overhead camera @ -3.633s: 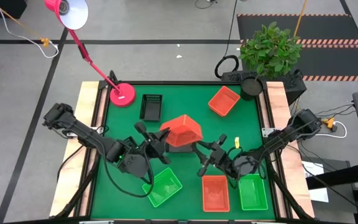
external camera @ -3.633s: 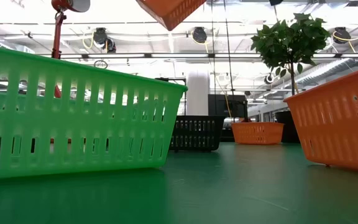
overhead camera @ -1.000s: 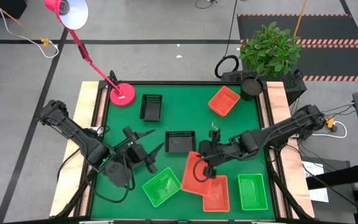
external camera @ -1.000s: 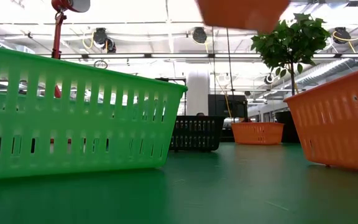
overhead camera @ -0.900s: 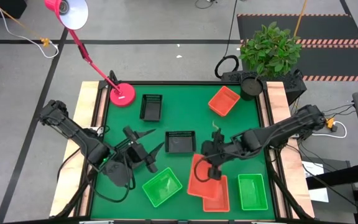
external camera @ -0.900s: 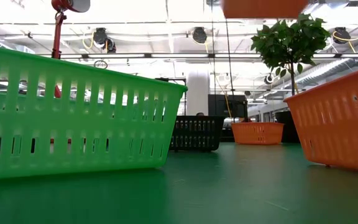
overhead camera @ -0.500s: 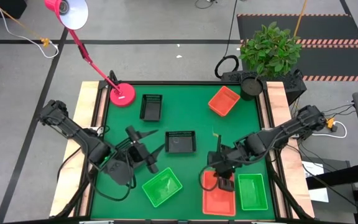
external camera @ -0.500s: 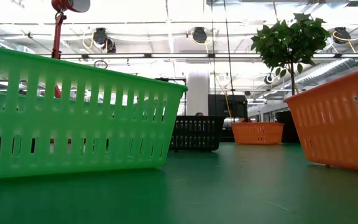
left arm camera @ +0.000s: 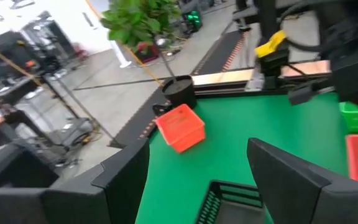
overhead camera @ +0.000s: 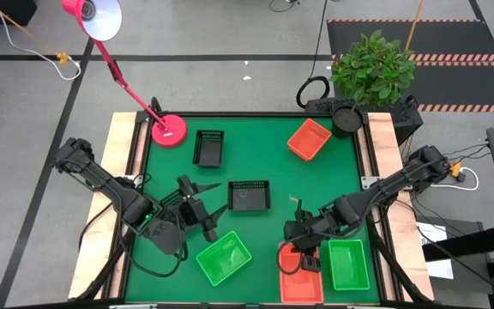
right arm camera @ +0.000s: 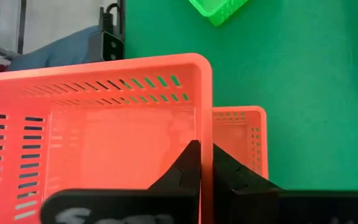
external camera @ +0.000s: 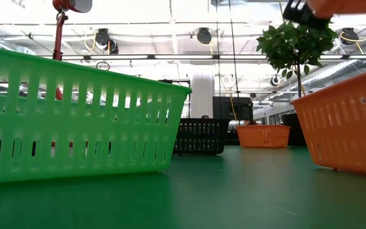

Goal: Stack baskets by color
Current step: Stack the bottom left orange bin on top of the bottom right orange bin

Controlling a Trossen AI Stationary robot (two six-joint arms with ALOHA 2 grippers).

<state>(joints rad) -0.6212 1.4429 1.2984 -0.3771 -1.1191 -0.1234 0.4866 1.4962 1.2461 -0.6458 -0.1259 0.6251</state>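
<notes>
My right gripper is shut on a red basket and holds it over a second red basket, which stands on the green table near the front edge. A third red basket stands far right. Two black baskets stand mid-table. One green basket sits near left and another near right. My left gripper hovers open left of centre, touching nothing. My right gripper pinches one wall of the red basket at its rim, one finger inside the basket and one outside. The fingers slant down from the far side. The basket is lifted clear, open side up, over the other red basket.
A pink lamp base stands at the far left corner, its arm reaching up and left. A potted plant stands beyond the far right corner. Wooden rails border the table on both sides.
My right gripper has carried the red basket toward the table's near right and down, tipping more steeply downward. The basket, askew a second ago, has turned into line with the red basket under it and hangs over it. My left gripper has opened, let go of the red basket and shifted slightly.
</notes>
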